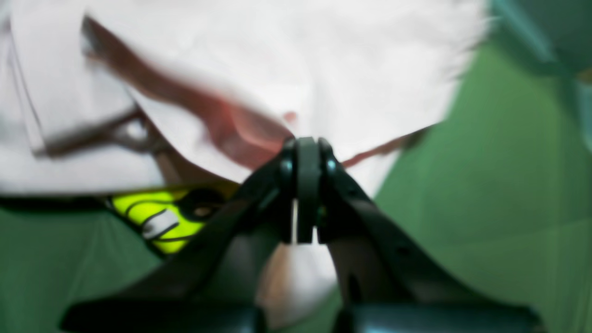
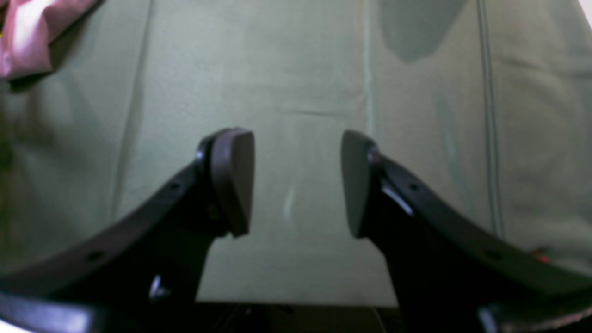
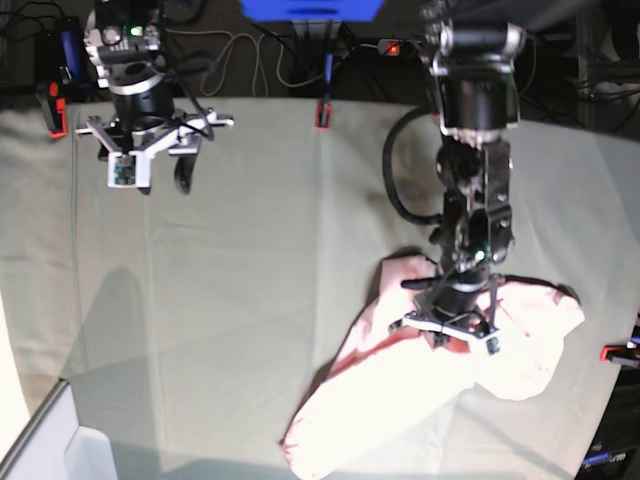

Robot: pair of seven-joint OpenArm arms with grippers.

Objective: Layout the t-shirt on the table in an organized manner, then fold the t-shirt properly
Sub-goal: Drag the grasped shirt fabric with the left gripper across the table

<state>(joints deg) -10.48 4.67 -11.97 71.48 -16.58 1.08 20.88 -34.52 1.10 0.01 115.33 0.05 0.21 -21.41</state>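
left gripper [image 1: 307,157] pinching t-shirt [image 1: 259,69]

t-shirt [image 3: 400,400]: pale pink, crumpled heap, yellow print peeking underneath; lies at table's near right | table [image 3: 250,280]: creased grey-green cloth, red clamps at edges

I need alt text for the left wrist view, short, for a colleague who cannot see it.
The left tool is shut on a fold of the pale pink t-shirt, blurred and filling the upper frame. A yellow print shows at its lower left edge, with the table around it.
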